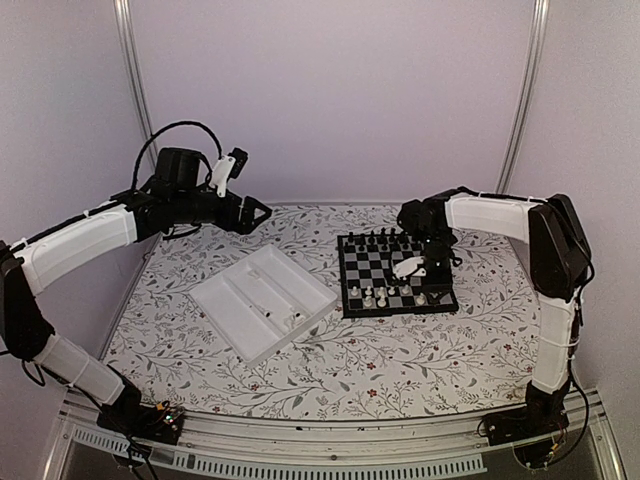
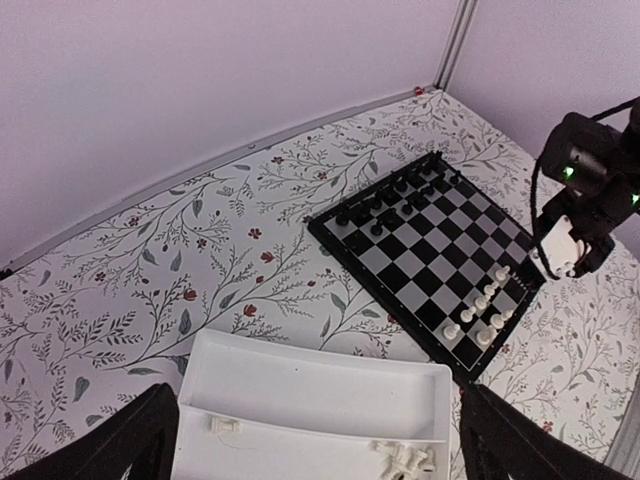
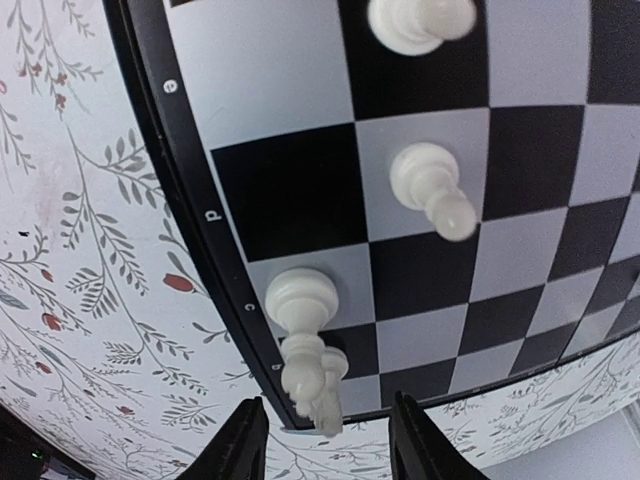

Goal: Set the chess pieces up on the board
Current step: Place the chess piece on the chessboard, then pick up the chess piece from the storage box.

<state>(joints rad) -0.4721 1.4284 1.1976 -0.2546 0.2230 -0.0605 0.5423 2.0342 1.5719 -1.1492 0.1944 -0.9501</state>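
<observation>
Leaves and small red flowers are printed all over the surface [image 1: 180, 350].

On the left side, the left fingers [image 2: 130, 440] are spread wide apart and hold nothing. They hang in the air, high over the far left part of the surface.

Below them and a bit to the right lies a white tray [image 1: 230, 310]. It has long sections and sits at a slant. A small heap of white chess pieces [image 2: 405, 458] lies in one section. One more white piece lies alone, apart from the heap.

Just beside the tray, on its right, the board [image 2: 420, 250] lies flat on the surface. Black chess pieces [image 1: 385, 240] stand along its far edge. More white chess pieces stand on the squares by its near edge.

The right arm [image 1: 555, 260] bends in from the right side. The right fingers [image 3: 235, 445] are low over the near right part of the board. They are apart, with a gap between them — they pinch nothing.

Just in front of that gap, a white piece stands on a square at the very edge of the board, next to the small letters on the black border. Something white shows right behind it — maybe a second piece, but I cannot tell. Two more white pieces stand on squares further in, each on its own square.
</observation>
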